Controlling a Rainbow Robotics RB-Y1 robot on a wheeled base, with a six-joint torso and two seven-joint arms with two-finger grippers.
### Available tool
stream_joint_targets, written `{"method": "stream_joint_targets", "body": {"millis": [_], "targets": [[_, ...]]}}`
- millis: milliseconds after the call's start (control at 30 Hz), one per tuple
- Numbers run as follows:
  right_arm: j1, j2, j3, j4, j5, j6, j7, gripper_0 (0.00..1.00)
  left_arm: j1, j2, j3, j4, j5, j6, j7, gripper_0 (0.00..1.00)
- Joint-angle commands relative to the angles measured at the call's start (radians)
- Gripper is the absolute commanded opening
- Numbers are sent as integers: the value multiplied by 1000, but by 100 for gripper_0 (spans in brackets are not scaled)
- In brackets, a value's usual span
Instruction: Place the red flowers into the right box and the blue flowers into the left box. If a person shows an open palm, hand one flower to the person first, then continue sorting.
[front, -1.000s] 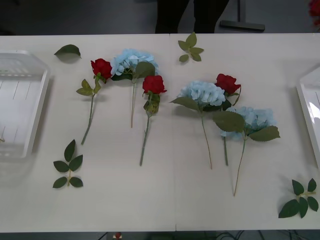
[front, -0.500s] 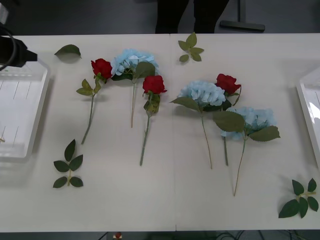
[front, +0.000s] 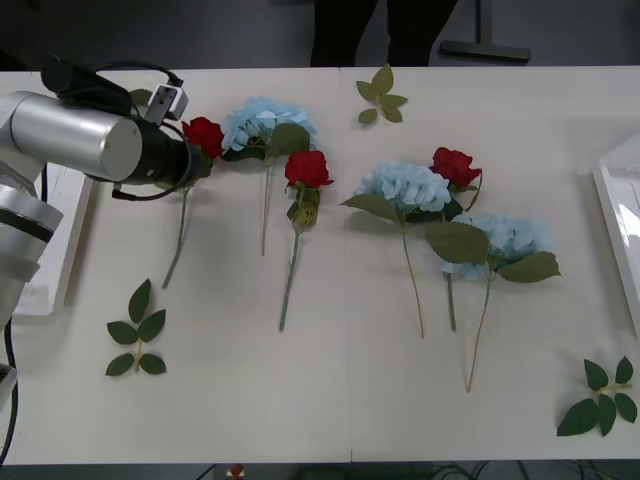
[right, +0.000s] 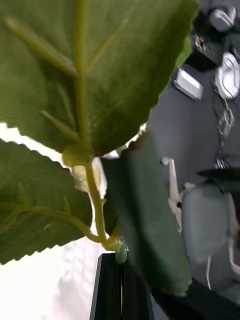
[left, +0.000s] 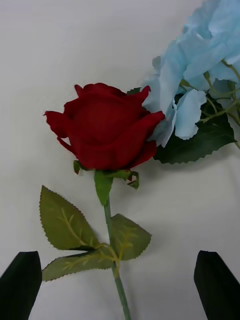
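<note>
Hovering over leftmost red rose (left: 104, 131), left gripper (left: 120, 285) fingers spread apart.

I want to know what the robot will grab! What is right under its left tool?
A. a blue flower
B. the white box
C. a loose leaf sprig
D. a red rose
D: the left wrist view shows the red rose centred between the open fingers of the left tool, with a blue flower off to one side.

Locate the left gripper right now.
In the front view the left gripper hovers at the table's far left, open over the leftmost red rose, beside a blue hydrangea.
</note>
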Motion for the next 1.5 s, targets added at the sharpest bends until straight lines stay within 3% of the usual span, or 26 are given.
{"method": "stream_joint_targets", "body": {"millis": [33, 433, 1033, 1067, 1133, 1333, 1433, 1500], "targets": [[10, -28, 5, 67, 49, -30, 58, 0, -65, -24, 16, 63, -46, -29, -52, 88], [10, -14, 258, 289, 121, -219, 73, 0, -126, -58, -4, 273, -61, -173, -94, 88], [71, 150, 270, 332, 242, -214, 73, 0, -123, -84, -74, 324, -65, -176, -89, 88], [73, 155, 270, 333, 245, -214, 71, 0, -123, -84, -74, 325, -65, -176, -89, 83], [76, 169, 269, 343, 247, -222, 64, 0, -123, -87, -74, 336, -65, -176, -89, 63], [76, 212, 269, 375, 247, -241, 50, 0, -122, -90, -100, 401, -61, -251, -91, 40], [78, 232, 270, 390, 247, -262, 41, 0, -120, -90, -110, 410, -60, -268, -86, 0], [76, 236, 270, 395, 247, -264, 36, 0, -122, -90, -108, 410, -58, -268, -85, 0]]}}
